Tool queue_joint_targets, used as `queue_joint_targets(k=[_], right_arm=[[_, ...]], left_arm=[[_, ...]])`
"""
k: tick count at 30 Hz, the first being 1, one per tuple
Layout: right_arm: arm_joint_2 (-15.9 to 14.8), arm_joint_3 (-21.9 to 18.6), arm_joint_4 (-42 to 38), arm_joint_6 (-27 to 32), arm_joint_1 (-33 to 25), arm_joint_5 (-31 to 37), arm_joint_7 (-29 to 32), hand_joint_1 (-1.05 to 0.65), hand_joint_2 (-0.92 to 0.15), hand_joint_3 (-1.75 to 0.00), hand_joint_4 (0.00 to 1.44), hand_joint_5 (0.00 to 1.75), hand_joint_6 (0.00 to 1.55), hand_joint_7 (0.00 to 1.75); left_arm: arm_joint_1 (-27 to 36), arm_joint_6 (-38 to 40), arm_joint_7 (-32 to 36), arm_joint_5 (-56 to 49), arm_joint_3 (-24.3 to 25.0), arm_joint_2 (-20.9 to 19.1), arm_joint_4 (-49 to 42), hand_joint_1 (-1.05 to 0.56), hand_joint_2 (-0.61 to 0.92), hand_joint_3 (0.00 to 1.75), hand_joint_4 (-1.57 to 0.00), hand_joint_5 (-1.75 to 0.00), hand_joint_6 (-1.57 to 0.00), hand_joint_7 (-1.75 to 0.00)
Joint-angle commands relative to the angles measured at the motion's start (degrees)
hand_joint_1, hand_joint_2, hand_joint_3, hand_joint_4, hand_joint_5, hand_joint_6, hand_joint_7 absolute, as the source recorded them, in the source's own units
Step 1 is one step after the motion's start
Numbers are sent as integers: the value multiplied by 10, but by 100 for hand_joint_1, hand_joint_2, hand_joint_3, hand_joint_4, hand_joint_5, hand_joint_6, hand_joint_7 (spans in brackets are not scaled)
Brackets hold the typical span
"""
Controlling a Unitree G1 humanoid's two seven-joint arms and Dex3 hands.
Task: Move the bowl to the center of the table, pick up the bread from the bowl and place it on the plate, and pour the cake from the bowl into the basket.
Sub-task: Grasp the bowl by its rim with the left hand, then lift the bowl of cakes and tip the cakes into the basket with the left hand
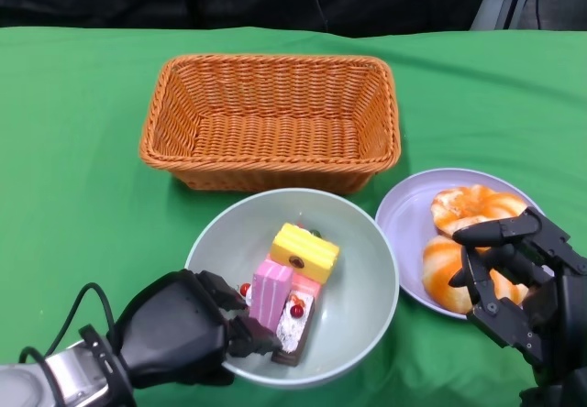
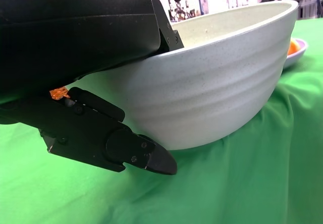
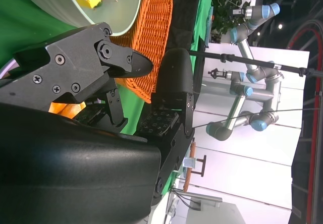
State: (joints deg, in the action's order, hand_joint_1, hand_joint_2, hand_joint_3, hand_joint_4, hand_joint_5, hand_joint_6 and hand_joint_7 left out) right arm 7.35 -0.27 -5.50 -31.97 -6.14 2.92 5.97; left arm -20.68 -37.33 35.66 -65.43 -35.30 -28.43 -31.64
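Left robot hand [image 1: 188, 329] open around bowl [image 1: 362, 288] rim, right robot hand [image 1: 518, 274] nearly closed above bread [image 1: 445, 260].

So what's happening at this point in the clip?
The left hand is open around the near rim of the pale green bowl, fingers inside and outside the wall. The bowl holds cake pieces and sits just in front of the empty wicker basket. Two bread rolls already lie on the lavender plate, with the right hand nearly closed over them, holding nothing. Pouring the cake looks like what's left.
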Motion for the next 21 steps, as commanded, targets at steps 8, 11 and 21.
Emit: queue_joint_targets(k=[8,11,21], right_arm=[[-6,-4,-15,-13,2,-12,-10,-5,-68,-75,76,144,77,103],[-4,-3,-13,-9,1,-11,-10,-5,-69,-74,76,144,77,103],[-7,-3,-16,-8,1,-14,-19,-5,-71,-72,76,145,77,103]], left_arm=[[-65,-69,147,5,-49,24,-156,-25,79,0,-96,-96,-128,-14],[-77,-87,172,9,-58,24,-180,-16,86,1,-73,-156,-82,-118],[-84,-134,215,13,-60,-1,-175,0,92,3,-71,-175,-62,-174]])
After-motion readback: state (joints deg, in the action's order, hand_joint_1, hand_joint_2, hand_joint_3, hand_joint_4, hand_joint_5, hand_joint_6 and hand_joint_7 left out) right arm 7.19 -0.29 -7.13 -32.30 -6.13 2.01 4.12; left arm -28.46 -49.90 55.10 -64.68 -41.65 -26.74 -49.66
